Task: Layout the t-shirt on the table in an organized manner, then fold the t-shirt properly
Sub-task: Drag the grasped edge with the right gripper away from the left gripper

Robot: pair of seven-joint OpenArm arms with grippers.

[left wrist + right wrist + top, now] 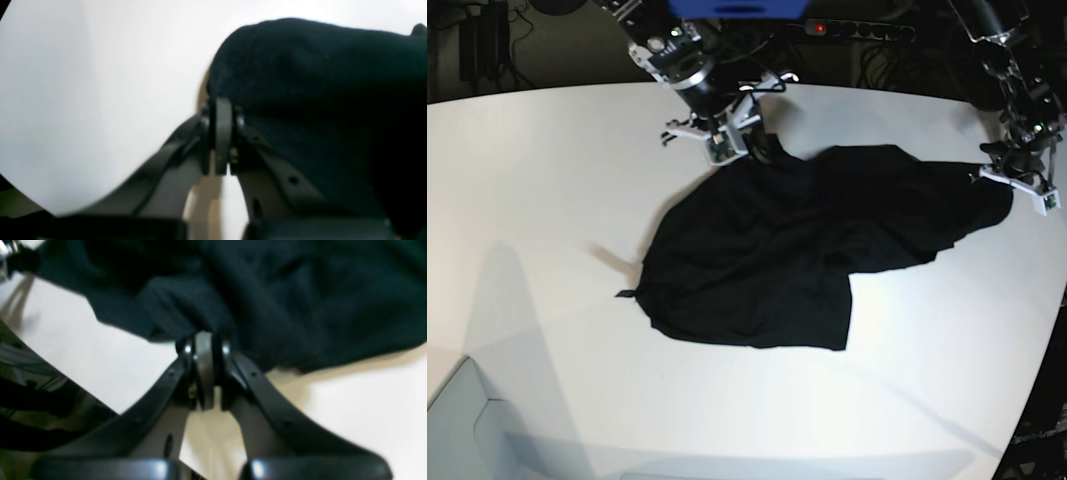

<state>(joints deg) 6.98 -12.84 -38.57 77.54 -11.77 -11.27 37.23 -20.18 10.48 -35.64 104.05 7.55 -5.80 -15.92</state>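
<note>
White table (547, 200) fills the near foreground of the base view and spreads under everything else, its curved edge showing at the right and bottom; on it lies the black t-shirt (777, 270), crumpled and uneven, its broad body spread across the middle of the tabletop with a squared lower corner pointing toward the camera, one end drawn up toward the far edge and another stretched out to the right; the right gripper (747, 145) sits at the far end of the cloth, and in its wrist view the right gripper (204, 340) has its jaws drawn together on a bunched fold of the t-shirt (300, 300), the table (367, 406) pale below; the left gripper (1012, 180) stands at the right-hand tip of the cloth, and in its wrist view the left gripper (223, 106) is likewise closed, pinching the edge of the t-shirt (317, 73), which bulges dark above the fingers against the white table (83, 100).
</note>
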